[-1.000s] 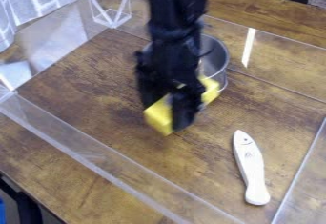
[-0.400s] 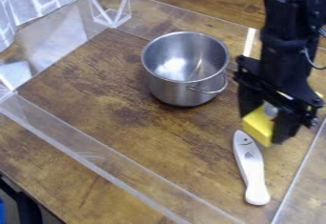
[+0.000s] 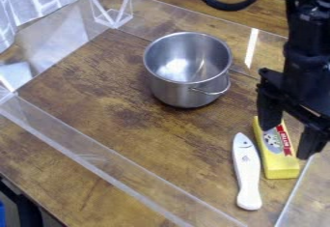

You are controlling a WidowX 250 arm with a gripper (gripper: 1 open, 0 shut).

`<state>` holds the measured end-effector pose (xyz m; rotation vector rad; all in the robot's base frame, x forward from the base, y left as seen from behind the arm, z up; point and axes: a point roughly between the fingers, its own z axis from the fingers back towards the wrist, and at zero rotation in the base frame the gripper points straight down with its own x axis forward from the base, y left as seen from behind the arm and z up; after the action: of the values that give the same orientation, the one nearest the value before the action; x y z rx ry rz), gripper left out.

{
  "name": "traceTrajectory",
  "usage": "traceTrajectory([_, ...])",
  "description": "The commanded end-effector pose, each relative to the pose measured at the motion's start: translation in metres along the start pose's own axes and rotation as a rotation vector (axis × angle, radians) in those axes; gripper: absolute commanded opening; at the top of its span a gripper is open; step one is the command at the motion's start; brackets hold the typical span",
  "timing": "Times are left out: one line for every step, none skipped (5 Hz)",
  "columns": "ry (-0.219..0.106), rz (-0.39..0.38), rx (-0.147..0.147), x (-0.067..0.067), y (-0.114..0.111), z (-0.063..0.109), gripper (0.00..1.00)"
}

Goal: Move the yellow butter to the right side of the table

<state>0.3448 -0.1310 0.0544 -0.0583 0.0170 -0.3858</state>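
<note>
The yellow butter [image 3: 280,156], a small yellow block with a red-and-white label on top, lies flat on the dark wood-grain table [image 3: 103,96] near its right edge. My black gripper [image 3: 290,129] hangs just over the block's far end, jaws spread open, with the fingers apart from the block. The arm reaches down from the top right and hides the table behind it.
A steel pot [image 3: 187,69] stands in the middle of the table, left of the gripper. A white spatula-like utensil [image 3: 245,171] lies right beside the butter on its left. A clear plastic rim [image 3: 77,149] runs along the table's edges.
The gripper carried the butter from in front of the pot to the right side. Its jaws have opened, and the butter now rests on the table beside the utensil.
</note>
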Motion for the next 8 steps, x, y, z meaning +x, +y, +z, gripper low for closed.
traceTrajectory([-0.06, 0.006, 0.003, 0.013, 0.006, 0.012, 1.0])
traceTrajectory([-0.051, 0.01, 0.002, 0.016, 0.009, 0.003, 1.0])
traceTrajectory([-0.042, 0.015, 0.001, 0.018, 0.011, -0.004, 1.0])
traceTrajectory([-0.032, 0.024, 0.001, 0.02, 0.015, -0.012, 1.0])
traceTrajectory([-0.023, 0.033, 0.001, 0.022, 0.018, -0.019, 1.0])
traceTrajectory([-0.012, 0.04, 0.001, 0.023, 0.021, -0.026, 1.0])
traceTrajectory([0.002, 0.044, 0.0, 0.023, 0.023, -0.035, 1.0])
traceTrajectory([0.016, 0.048, -0.001, 0.023, 0.025, -0.043, 1.0])
